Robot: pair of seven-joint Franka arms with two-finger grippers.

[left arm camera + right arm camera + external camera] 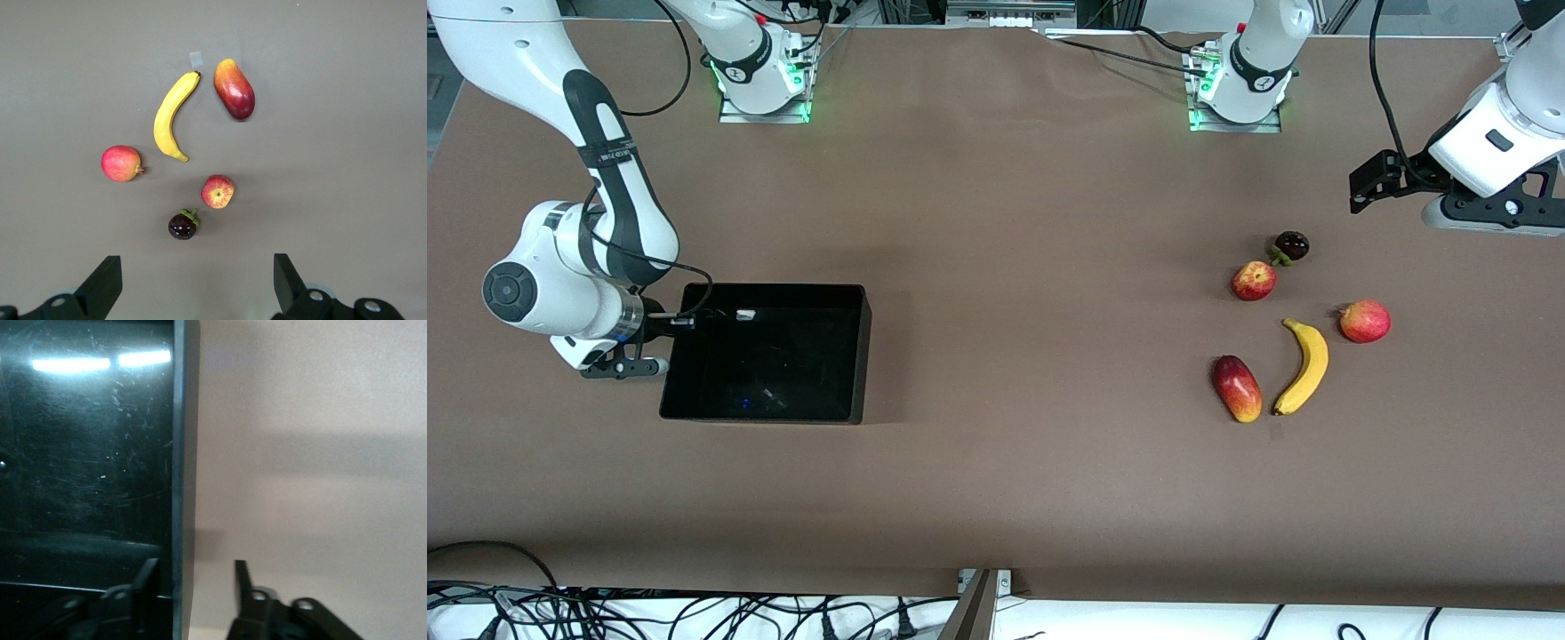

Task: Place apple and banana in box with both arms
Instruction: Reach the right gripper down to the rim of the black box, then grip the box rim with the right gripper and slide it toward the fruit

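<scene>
i see the table [996, 498], covered in brown, carrying everything in view. the right arm [618, 191] comes down at its own end of the table and ends beside the box; the left arm [1507, 124] hangs above its own end, well clear of the surface.

the box [861, 356], black and glossy, sits toward the right arm's end, open side up, nothing inside it that i can make out. the right gripper [193, 587] straddles the box's side wall at the right arm's end: in the right wrist view one finger [145, 577] stands inside the box and the other outside, with the wall between them. i cannot tell whether the fingers press on the wall.

the left gripper [193, 283] hovers over bare table near the fruit, fingers spread wide apart and holding nothing.

the fruit lies in a loose group toward the left arm's end, far from the box. the banana [1305, 366] lies flat on the table. a mango [1237, 388] lies just beside it, on the side toward the box. a pinkish-red round fruit [1365, 321] sits by the banana's farther tip. the apple [1254, 281] rests farther from the front camera than the banana, stem dimple up in the left wrist view. a small dark purple fruit [1290, 246] sits just beside the apple, farther still.
</scene>
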